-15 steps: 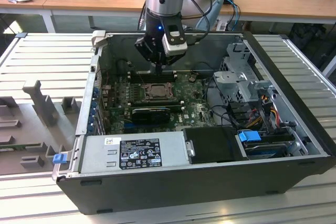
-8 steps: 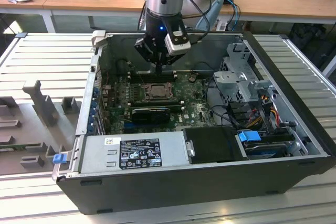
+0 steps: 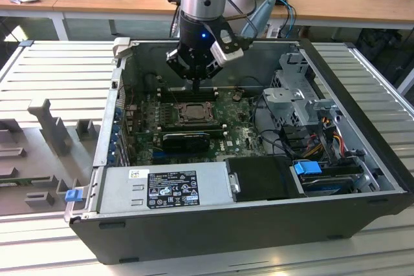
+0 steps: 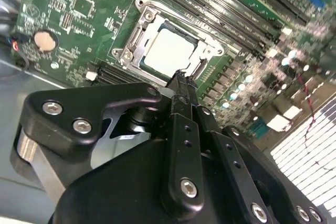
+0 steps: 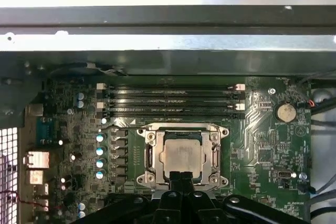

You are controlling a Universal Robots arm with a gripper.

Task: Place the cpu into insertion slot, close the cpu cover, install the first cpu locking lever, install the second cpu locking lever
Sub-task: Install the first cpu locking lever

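- The cpu, a small flat square chip with a silver-grey metal top, sat in the insertion slot, a square socket with a silvery metal frame set into the green circuit board.
- The cpu cover, a thin silvery plate with a square window, lay flat over the slot. The chip's top showed through the window in both wrist views.
- A different edge of the slot was hidden behind the fingertips in each wrist view. The locking levers could not be made out.
- The black gripper hung well above the socket with its fingers pressed together and nothing between them. The tips did not touch the frame.
- Counted in the first wrist view:
  - four long black memory slots beside the socket;
  - one round silver coin cell;
  - a column of four blue-topped capacitors.
- In the exterior view, the board lay inside one open dark grey computer case, with one grey power-supply box along the near wall.
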